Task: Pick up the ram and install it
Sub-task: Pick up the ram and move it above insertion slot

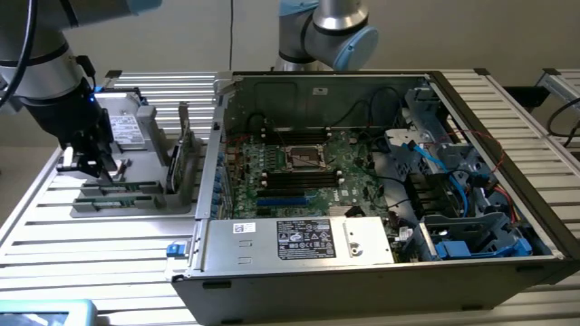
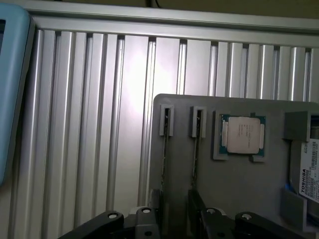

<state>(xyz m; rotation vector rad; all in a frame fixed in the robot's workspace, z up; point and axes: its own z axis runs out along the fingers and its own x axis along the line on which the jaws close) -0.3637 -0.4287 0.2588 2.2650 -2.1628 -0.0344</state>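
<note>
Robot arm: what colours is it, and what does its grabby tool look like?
The arm is made of round silver-grey tubes, with light-blue caps on its joints. A thin black cable runs along it. The tool on the end is black and chunky, with a small blue light just above it. Up close, its black links have shiny silver screws.

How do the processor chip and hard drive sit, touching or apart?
Apart: the wrist view shows bare gray tray between the processor chip and the hard drive.

Tool (image 1: 91,166) pointing down, jaws apart.
</note>
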